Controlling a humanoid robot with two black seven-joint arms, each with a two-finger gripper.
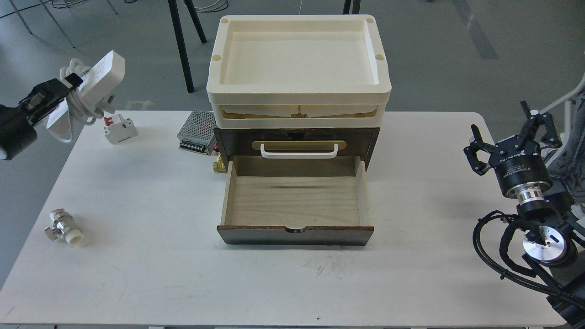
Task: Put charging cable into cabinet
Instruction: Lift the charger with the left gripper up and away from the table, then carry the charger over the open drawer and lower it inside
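The charging cable (98, 75), a white power strip with its thick white cord looped around it, hangs in the air above the table's far left corner. My left gripper (68, 84) is shut on it at its middle. The cabinet (296, 141), dark brown wood, stands at the middle back of the table. Its lower drawer (295, 196) is pulled out toward me and its light wood interior holds nothing. A cream tray (297, 87) sits on top of it. My right gripper (512, 132) is open and empty over the table's right edge.
A small white circuit breaker with red switch (119, 129) and a perforated metal power supply box (197, 132) lie at the back left. A brass fitting (219, 165) sits by the cabinet's left side. A metal and white connector (65, 227) lies at the left front.
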